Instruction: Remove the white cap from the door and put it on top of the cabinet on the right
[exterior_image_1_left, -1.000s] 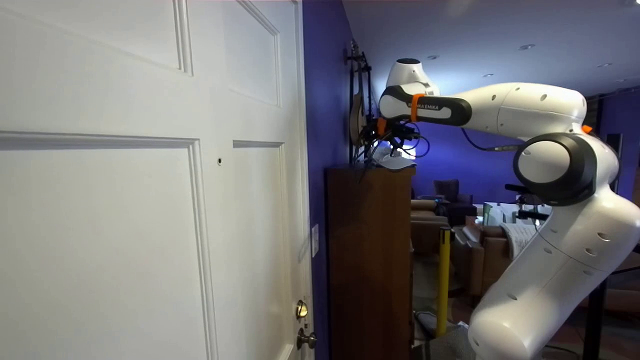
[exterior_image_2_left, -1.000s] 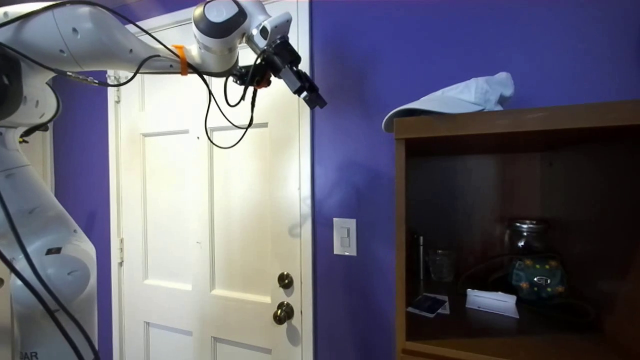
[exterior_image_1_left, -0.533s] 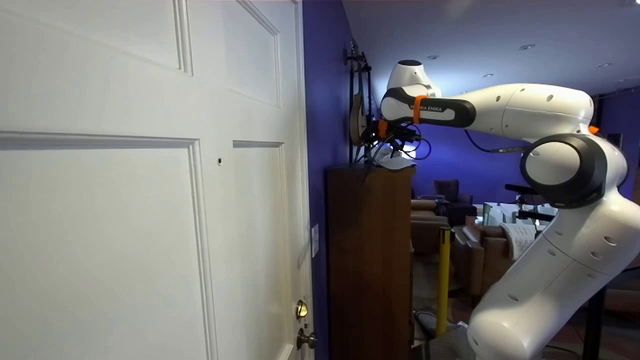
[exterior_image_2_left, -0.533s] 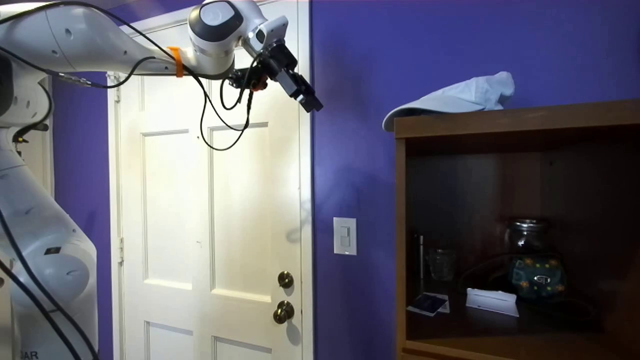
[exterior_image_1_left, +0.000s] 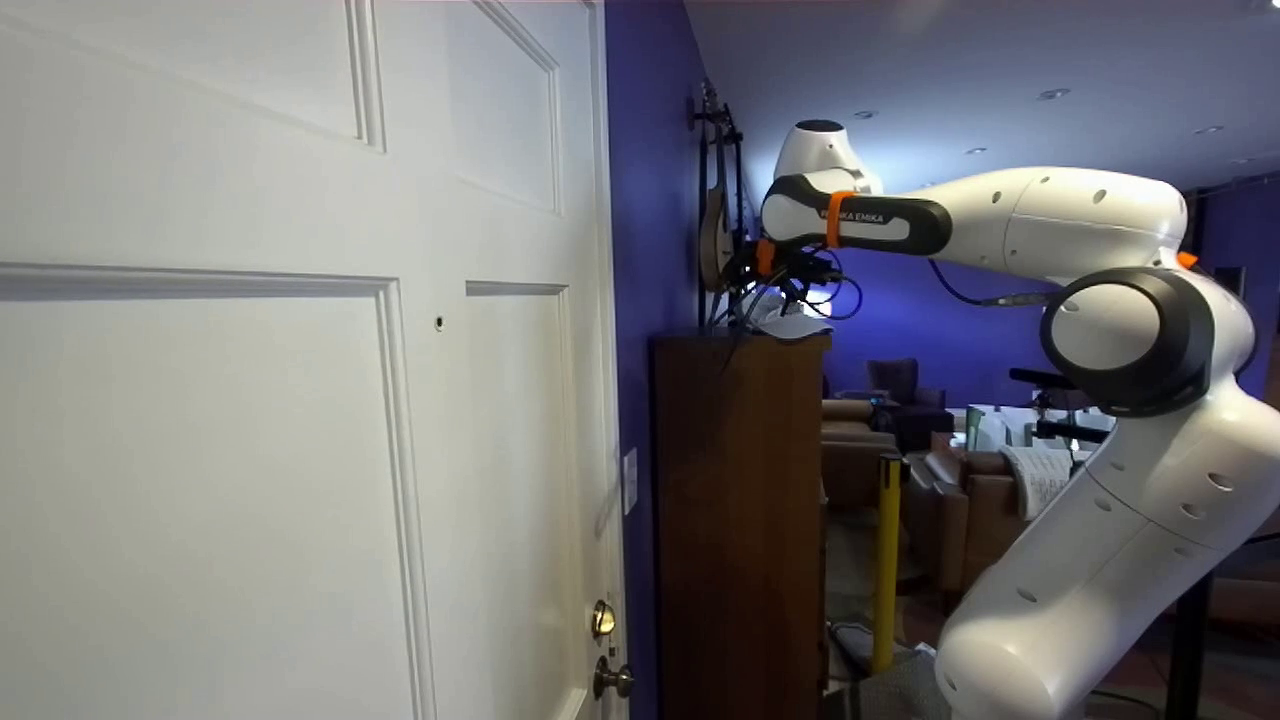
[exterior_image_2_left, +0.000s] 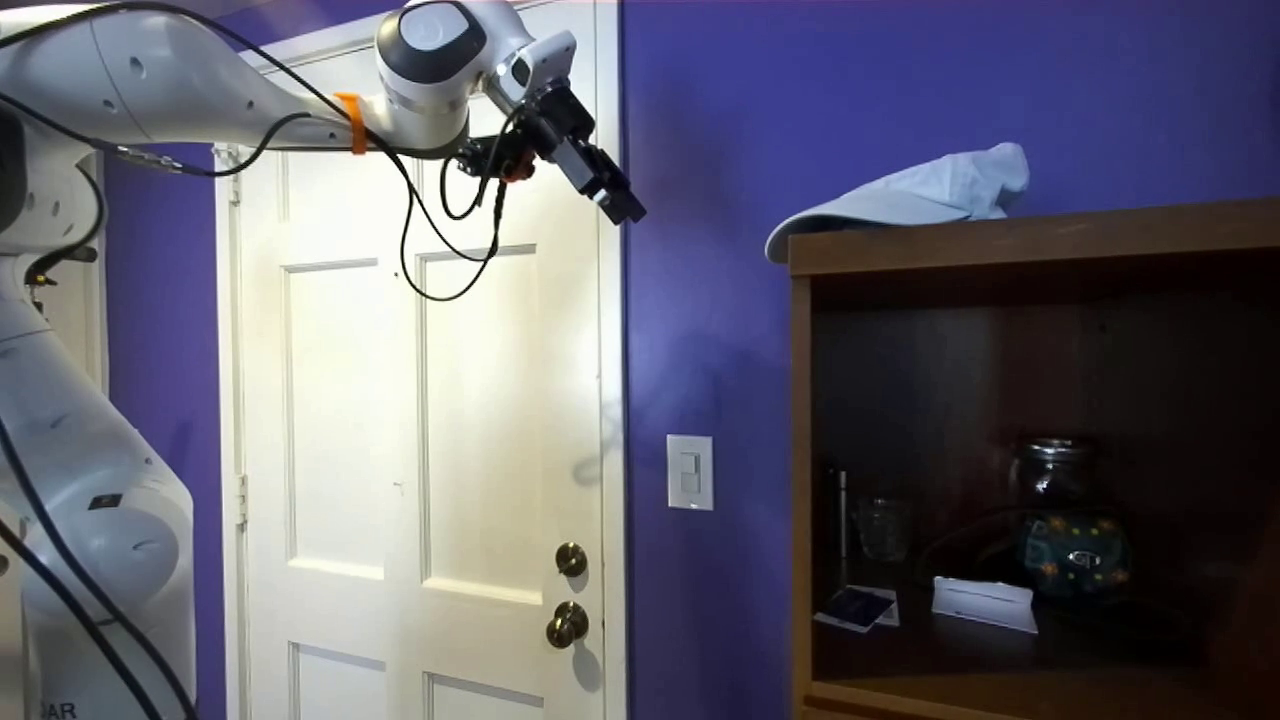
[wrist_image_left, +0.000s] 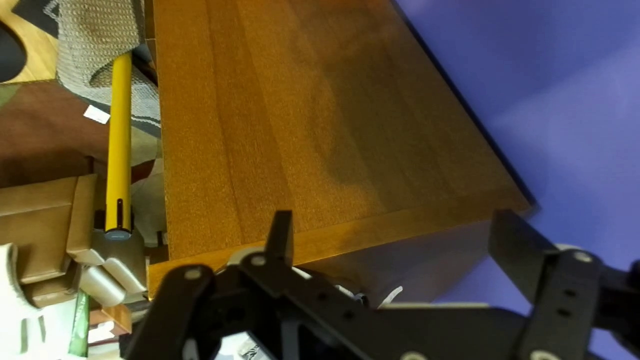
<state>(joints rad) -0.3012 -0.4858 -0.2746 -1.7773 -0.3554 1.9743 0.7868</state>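
Note:
The white cap (exterior_image_2_left: 915, 192) lies on top of the brown cabinet (exterior_image_2_left: 1040, 238), its brim hanging past the edge nearest the door. In an exterior view the cap (exterior_image_1_left: 795, 326) shows partly behind the gripper and cables, on the cabinet (exterior_image_1_left: 740, 520). The white door (exterior_image_2_left: 480, 400) is shut and bears no cap; it also shows in an exterior view (exterior_image_1_left: 200, 480). My gripper (exterior_image_2_left: 622, 205) is in the air left of the cabinet, apart from the cap. In the wrist view the gripper (wrist_image_left: 392, 222) is open with nothing between its fingers, facing the cabinet's side. The cap cannot be made out there.
A purple wall (exterior_image_2_left: 720, 330) with a light switch (exterior_image_2_left: 690, 472) lies between door and cabinet. The cabinet's shelf holds a jar (exterior_image_2_left: 1058, 475), a small bag (exterior_image_2_left: 1078, 555) and cards. A yellow post (exterior_image_1_left: 886, 560) and brown armchairs stand beyond. Cables loop below the wrist.
The arm drew back slightly, away from the cabinet, between one second and half a second ago. Since then it is still. The cap has not moved.

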